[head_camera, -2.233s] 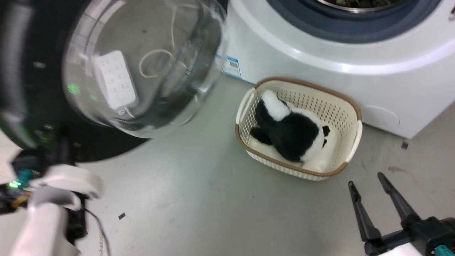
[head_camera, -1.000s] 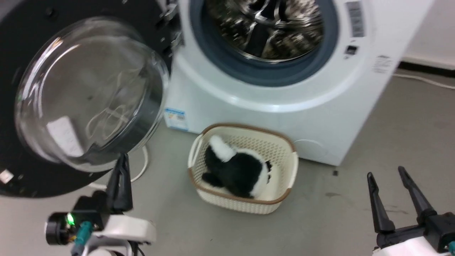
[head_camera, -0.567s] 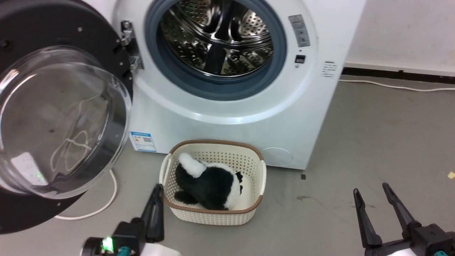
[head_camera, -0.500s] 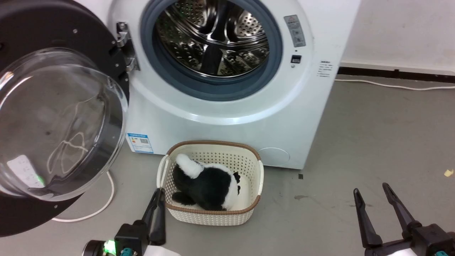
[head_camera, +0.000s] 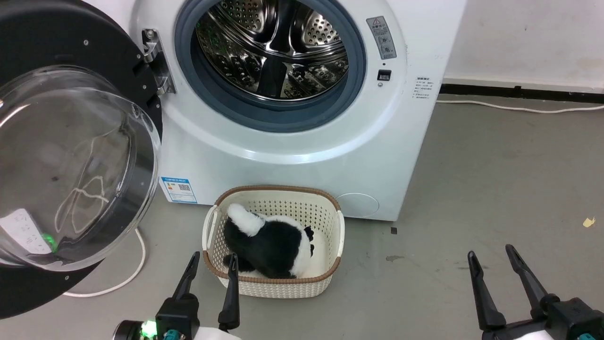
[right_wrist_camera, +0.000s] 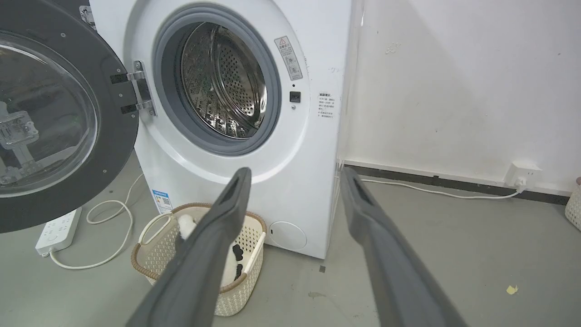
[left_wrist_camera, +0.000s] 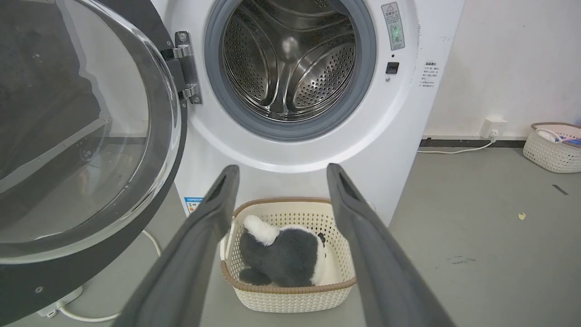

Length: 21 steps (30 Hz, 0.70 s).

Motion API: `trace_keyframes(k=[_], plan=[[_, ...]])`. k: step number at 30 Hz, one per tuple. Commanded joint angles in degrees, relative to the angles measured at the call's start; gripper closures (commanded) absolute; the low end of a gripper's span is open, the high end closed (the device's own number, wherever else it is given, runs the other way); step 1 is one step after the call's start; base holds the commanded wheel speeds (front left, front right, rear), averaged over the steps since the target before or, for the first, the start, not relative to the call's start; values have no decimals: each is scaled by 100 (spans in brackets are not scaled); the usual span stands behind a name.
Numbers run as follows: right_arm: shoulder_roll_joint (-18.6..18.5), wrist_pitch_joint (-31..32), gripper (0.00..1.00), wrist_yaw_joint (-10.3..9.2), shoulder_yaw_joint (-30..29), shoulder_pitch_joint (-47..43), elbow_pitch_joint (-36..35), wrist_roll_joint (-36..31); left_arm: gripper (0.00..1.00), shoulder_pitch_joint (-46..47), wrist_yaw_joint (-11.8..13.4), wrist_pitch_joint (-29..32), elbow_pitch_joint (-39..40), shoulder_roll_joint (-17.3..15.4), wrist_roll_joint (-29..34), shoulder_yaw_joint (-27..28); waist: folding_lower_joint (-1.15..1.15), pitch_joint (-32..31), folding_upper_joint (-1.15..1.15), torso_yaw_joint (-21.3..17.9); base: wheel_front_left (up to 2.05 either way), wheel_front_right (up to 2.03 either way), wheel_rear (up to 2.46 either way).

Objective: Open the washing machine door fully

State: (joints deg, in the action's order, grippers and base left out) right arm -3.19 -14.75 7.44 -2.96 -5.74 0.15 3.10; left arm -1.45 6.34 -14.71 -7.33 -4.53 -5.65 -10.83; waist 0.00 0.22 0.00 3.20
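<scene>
This looks like a plain laundry room. A big white washing machine (head_camera: 283, 170) stands on the bare grey floor (head_camera: 495, 179), by a white wall (right_wrist_camera: 454, 81). Its round washing machine door (head_camera: 66, 156) hangs open, and you can see the shiny steel drum (head_camera: 273, 52) with lots of little holes. A cream laundry basket (head_camera: 283, 285) sits on the floor just in front of the machine, with a black and white plush toy (head_camera: 266, 243) in it. A second basket (left_wrist_camera: 551, 150) stands by the wall, well off to the side. A white power strip (right_wrist_camera: 59, 231) lies on the floor below the open door. A wall socket (right_wrist_camera: 519, 175) sits low on the wall, and a white cable (head_camera: 519, 109) runs along the floor beside it.
</scene>
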Motion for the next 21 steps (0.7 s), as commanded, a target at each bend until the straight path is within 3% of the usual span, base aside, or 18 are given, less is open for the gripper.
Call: trace_keyframes(k=[1,3,4,21], plan=[[31,-25,0,5,15,-50,15,15,0,5,-31,-29,51,13,28,0,0,11,0,12,0,0,0],[31,-25,0,5,17,-38,15,18,0,-4,-58,-29,87,31,12,10,0,23,0,23,0,0,0],[1,0,100,0,8,2,2,0,100,0,-51,0,78,21,-2,14,0,25,0,24,0,0,0],[3,172,100,1,37,75,0,-36,100,19,-115,175,142,33,62,143,0,20,0,-16,0,0,0]])
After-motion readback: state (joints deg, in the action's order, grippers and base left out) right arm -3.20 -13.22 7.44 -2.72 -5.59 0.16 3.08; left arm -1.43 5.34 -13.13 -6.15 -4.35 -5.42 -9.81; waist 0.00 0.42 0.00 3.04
